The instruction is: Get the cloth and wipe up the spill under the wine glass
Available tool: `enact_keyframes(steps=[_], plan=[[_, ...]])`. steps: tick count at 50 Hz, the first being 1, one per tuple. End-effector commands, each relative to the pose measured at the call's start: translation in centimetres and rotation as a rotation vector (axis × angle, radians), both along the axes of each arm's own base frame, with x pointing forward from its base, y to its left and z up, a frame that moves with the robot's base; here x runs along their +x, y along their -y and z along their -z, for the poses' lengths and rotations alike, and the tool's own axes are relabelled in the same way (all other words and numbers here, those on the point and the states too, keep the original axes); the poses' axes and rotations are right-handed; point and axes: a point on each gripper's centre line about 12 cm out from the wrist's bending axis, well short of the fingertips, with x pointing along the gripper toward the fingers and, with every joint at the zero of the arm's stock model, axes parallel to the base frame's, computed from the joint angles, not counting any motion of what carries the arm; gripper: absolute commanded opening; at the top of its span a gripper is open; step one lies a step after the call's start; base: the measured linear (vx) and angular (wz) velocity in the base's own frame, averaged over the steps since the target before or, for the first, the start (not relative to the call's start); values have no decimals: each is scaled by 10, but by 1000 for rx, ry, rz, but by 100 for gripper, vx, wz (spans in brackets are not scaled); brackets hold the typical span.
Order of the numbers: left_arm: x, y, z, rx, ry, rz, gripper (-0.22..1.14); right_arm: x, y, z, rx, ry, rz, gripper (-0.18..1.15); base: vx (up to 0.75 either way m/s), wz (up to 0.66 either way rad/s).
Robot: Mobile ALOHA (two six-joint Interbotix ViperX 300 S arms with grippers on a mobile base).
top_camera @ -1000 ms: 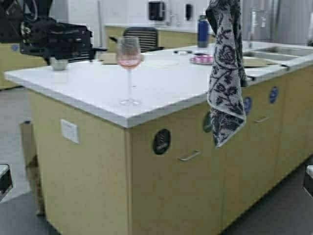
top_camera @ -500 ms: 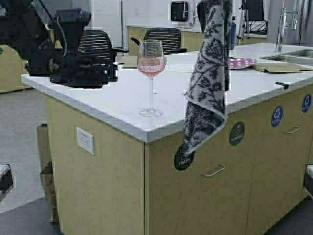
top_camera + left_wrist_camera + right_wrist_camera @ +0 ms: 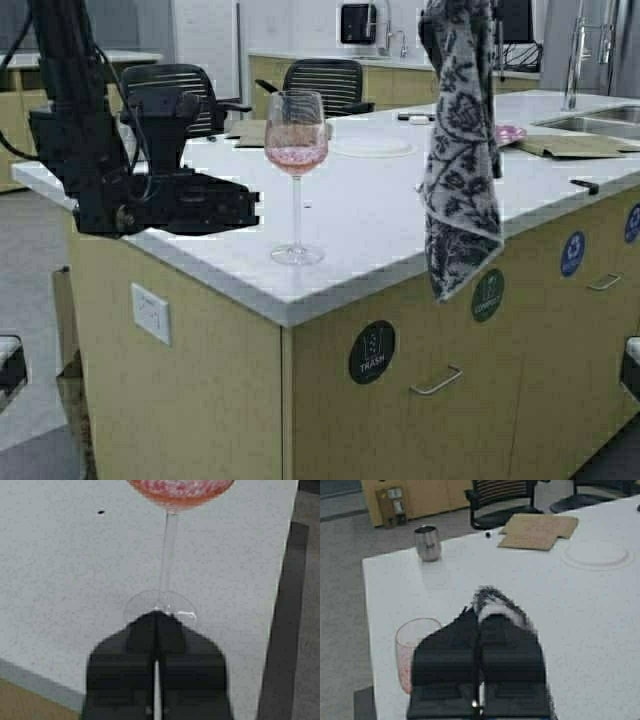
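High view: the cloth (image 3: 460,150) hangs limp at upper right, clear of the counter (image 3: 360,225); the wine glass (image 3: 296,175) stands at centre, the left gripper (image 3: 250,205) beside it.

Left wrist view: the left gripper (image 3: 156,617) is clenched and empty, tips at the glass foot.

Right wrist view: the right gripper (image 3: 479,617) grasps the cloth. The fetching looks done; next the glass likely needs lifting so the cloth can wipe beneath.
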Motion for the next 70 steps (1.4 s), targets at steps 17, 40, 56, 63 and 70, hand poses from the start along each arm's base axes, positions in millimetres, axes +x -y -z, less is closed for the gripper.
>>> enact_keyframes(steps=[17, 40, 56, 63, 70], plan=[[-18, 8, 16, -41, 82, 123, 88, 1, -3, -7, 13, 26, -7, 6, 14, -2], [-15, 18, 34, -67, 111, 181, 95, 0, -2, -4, 11, 20, -7, 6, 9, -1], [5, 40, 41, -100, 164, 224, 95, 4, -4, 0, 3, 7, -7, 6, 6, 0], [13, 51, 43, -106, 186, 240, 95, 7, -4, 4, 0, -3, -6, 6, 4, -1], [19, 56, 42, -113, 205, 245, 94, 8, -5, 3, 5, 8, -8, 6, 2, -1]])
